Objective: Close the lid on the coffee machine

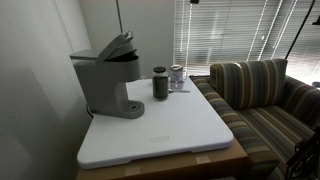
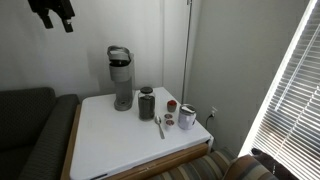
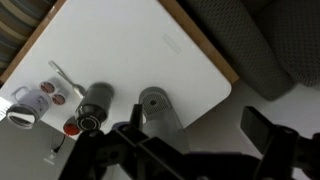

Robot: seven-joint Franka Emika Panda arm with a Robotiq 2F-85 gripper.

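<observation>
Jaws spread wide, holding nothing: the gripper hangs high at far left, well apart from the coffee machine, whose lid stands tilted up. Right of it: a dark lidded jar, a spoon, a whitish mug. White tabletop, near half open; wall behind, blinds right.

We can read no text, brand, number or sign in any view. The coffee machine shows no legible marking. In the wrist view, a faint printed patch on the tabletop and the red marks on the small round items are too blurred to read.
</observation>
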